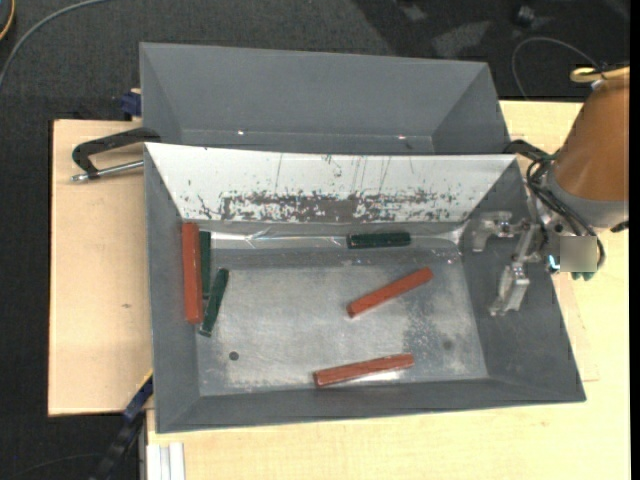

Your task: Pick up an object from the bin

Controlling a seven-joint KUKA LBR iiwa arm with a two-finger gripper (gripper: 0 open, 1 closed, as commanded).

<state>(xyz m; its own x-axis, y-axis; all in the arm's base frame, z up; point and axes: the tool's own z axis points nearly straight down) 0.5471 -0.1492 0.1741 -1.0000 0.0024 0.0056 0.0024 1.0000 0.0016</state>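
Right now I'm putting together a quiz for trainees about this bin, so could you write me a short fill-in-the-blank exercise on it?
1. The gripper hangs over the ___ side of the bin.
2. The stick by the back wall is dark ___.
3. The stick by the front wall is ___.
Missing words: right; green; red.

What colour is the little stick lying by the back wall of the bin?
The stick is dark green, seen in the camera view.
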